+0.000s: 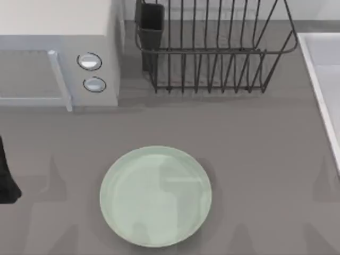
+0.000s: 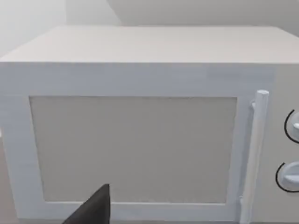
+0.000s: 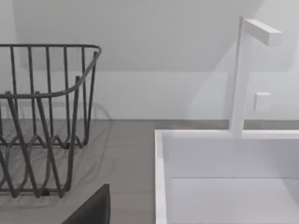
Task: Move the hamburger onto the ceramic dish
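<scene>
Ceramic dish (image 1: 155, 196) round, glossy mint, low-rimmed, bare on grey table (image 1: 255, 159), gripper openness indiscernible.

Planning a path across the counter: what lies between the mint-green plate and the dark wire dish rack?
Bare grey countertop, per the top view: nothing between the round pale mint-green ceramic dish and the dark wire dish rack.
</scene>
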`<state>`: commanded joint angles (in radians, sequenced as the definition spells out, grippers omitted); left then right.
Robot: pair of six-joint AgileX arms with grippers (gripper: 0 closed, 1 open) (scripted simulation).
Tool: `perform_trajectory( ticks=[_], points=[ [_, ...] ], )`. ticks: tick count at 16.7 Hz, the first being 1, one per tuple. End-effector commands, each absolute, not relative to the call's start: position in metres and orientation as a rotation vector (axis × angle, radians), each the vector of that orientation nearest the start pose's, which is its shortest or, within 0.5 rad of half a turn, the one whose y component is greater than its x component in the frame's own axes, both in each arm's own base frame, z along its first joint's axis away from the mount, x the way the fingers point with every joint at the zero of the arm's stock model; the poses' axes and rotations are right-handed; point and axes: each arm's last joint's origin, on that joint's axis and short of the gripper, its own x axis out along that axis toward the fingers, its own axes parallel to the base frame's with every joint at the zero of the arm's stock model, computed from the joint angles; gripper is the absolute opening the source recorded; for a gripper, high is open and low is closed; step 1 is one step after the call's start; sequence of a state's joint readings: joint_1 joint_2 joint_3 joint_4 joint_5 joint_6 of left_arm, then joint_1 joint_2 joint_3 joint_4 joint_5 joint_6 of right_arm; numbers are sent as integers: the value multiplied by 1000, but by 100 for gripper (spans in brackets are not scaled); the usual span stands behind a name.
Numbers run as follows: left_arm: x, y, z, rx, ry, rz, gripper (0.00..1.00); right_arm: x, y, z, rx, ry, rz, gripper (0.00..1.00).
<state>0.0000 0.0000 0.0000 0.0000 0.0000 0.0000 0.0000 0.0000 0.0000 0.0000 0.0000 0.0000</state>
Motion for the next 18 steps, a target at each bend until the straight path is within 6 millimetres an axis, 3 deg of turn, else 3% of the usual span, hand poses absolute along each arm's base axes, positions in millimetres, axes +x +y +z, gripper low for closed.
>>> perform_trajectory(
  ticks=[5, 10, 14, 18],
  points=[
    [106, -1, 170, 40, 53, -4, 100, 106, -1, 160, 0, 0, 0, 100],
    [123, 4, 203, 203, 344, -17, 100, 106, -1, 160, 0, 0, 0, 100],
    [167, 13, 216, 354, 743, -89, 100, 106, -1, 160, 0, 0, 0, 100],
    [225, 29, 203, 460, 1145, -244, 100, 106, -1, 160, 0, 0, 0, 100]
  ],
)
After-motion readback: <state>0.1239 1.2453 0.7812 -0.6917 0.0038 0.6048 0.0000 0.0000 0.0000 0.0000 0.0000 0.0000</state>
